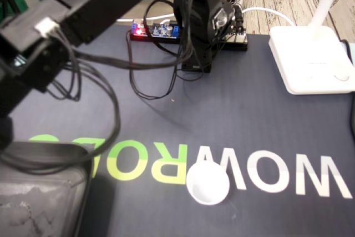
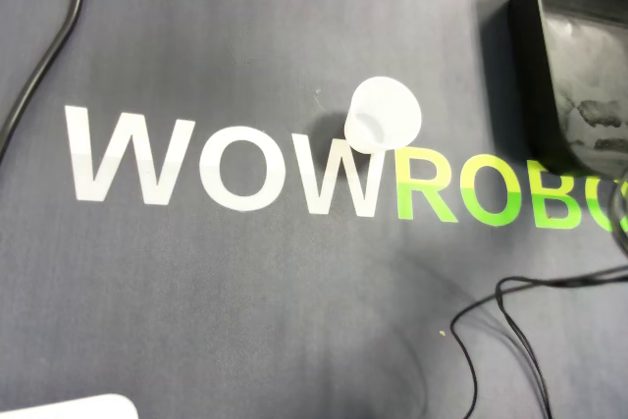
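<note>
A small white cup [image 1: 208,182] [image 2: 383,115] stands upright and alone on the dark mat [image 1: 249,115] [image 2: 245,321] that covers the bench. It sits at the place where the white letters "WOW" meet the green letters "ROBO". Its inside looks empty in both views. A black bin [image 1: 50,151] [image 2: 525,46] stands well apart from the cup, at the lower left corner of the fixed view. Its inside shows only a grey, crumpled-looking surface, and I cannot tell what this is. The black arm [image 1: 194,4] reaches from the far edge of the mat out over its left side, far from the cup. The gripper [image 1: 222,23] is held above the table, and I cannot tell if its jaws are spread or pressed together. Black cables [image 1: 133,76] run from a small circuit board [image 1: 158,29] across the mat, and a white lamp base [image 1: 310,59] rests at the right of the fixed view.
</note>
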